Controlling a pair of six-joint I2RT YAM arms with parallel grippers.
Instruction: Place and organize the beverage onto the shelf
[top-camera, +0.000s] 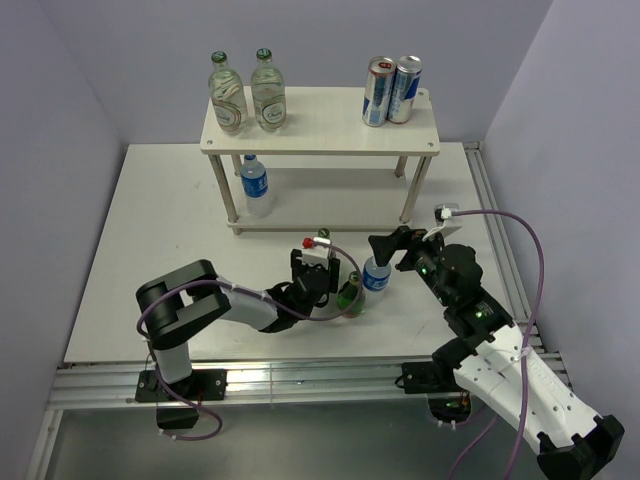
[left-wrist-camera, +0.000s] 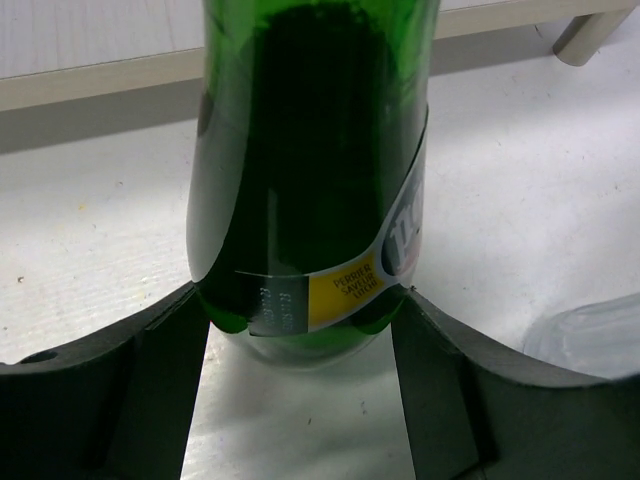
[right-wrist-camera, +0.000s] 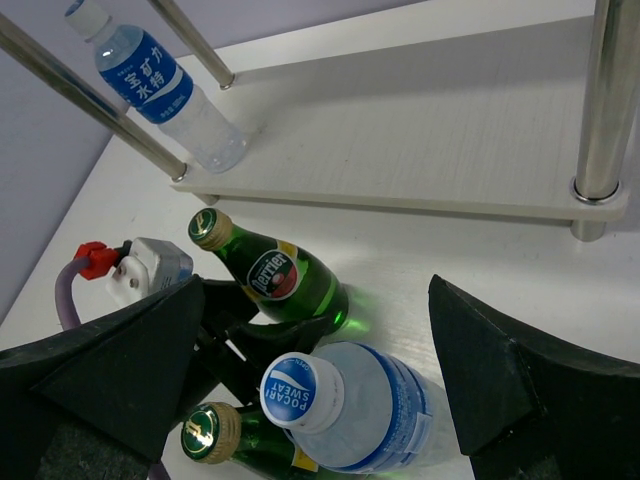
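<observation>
Jaws of the left gripper pinch the base of a green Perrier bottle, neck cut off in its wrist view. Right gripper jaws are spread around a Pocari Sweat bottle, which half hides a second green bottle. The shelf stands at the table's far side.

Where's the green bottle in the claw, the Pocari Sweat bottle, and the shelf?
green bottle (left-wrist-camera: 310, 150): left wrist view, on its glass body.
Pocari Sweat bottle (right-wrist-camera: 297, 390): right wrist view, on its cap.
shelf (top-camera: 320, 120): top external view, top board.
</observation>
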